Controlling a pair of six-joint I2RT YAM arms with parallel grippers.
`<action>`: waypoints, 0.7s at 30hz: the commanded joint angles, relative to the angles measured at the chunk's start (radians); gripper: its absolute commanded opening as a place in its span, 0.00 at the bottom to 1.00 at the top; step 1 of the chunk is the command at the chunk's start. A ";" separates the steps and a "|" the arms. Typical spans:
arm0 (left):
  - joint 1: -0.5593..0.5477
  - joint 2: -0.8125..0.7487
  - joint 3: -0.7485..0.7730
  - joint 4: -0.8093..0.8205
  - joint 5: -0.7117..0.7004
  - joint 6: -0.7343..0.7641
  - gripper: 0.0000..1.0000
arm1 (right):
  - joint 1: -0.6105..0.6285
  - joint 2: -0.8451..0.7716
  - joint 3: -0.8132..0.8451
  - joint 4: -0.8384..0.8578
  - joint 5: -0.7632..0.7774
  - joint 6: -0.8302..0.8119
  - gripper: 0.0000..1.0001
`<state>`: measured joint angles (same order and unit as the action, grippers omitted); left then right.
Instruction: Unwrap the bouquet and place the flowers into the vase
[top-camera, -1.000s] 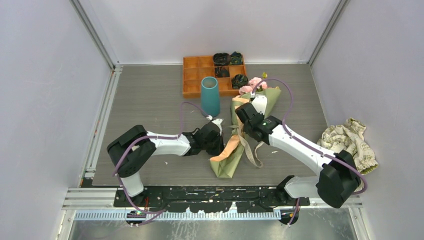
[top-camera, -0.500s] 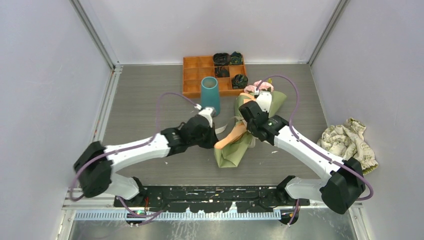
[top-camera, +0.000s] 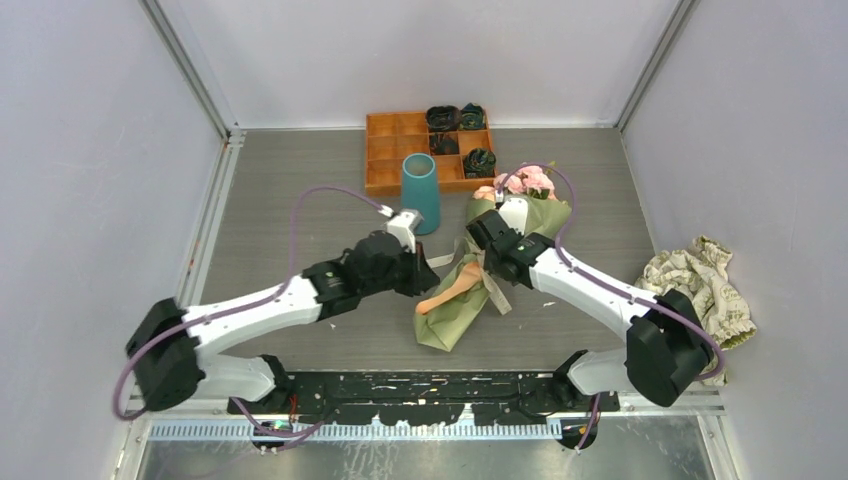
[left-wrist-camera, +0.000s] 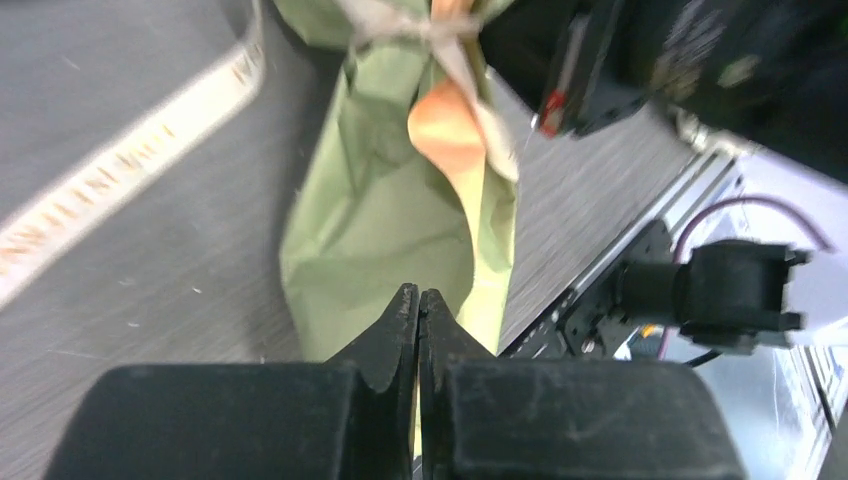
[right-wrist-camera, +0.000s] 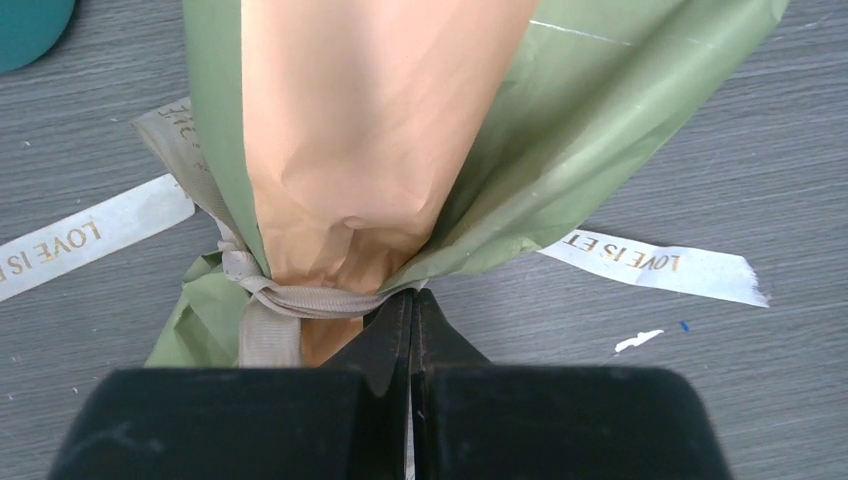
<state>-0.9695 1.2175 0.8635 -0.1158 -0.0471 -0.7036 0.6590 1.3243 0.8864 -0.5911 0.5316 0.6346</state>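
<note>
The bouquet (top-camera: 455, 308) lies slantwise on the table, a cone of olive-green and orange paper (right-wrist-camera: 380, 130) with its narrow end toward the arms. Pink flowers (top-camera: 530, 182) show at its wide far end. A cream ribbon (right-wrist-camera: 300, 300) ties the cone. My right gripper (top-camera: 485, 258) is shut, its tips (right-wrist-camera: 412, 300) right against the ribbon knot; whether ribbon is pinched I cannot tell. My left gripper (top-camera: 420, 278) is shut and empty just left of the cone, its tips (left-wrist-camera: 418, 300) over the green paper (left-wrist-camera: 380, 220). The teal vase (top-camera: 421, 190) stands upright behind the left gripper.
An orange wooden compartment tray (top-camera: 395, 150) with dark lumps sits behind the vase. A crumpled cream patterned paper wad (top-camera: 700, 290) lies at the right. Printed ribbon tails (right-wrist-camera: 650, 262) trail on the table beside the cone. Grey walls enclose the table.
The left arm has stretched out, carrying its gripper up and slightly left beside the cone. The right gripper sank a little, and the bouquet's narrow end swung a little left.
</note>
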 joint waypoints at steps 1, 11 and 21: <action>-0.004 0.152 -0.047 0.284 0.211 -0.066 0.00 | -0.002 0.022 0.038 0.074 -0.002 0.001 0.01; -0.003 0.463 0.023 0.474 0.277 -0.135 0.00 | -0.001 0.054 0.039 0.099 -0.030 0.008 0.01; -0.002 0.727 0.101 0.469 0.247 -0.194 0.00 | -0.002 -0.008 0.129 0.009 0.014 -0.024 0.01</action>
<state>-0.9703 1.9091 0.9226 0.3767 0.2489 -0.9001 0.6582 1.3853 0.9302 -0.5751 0.5007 0.6304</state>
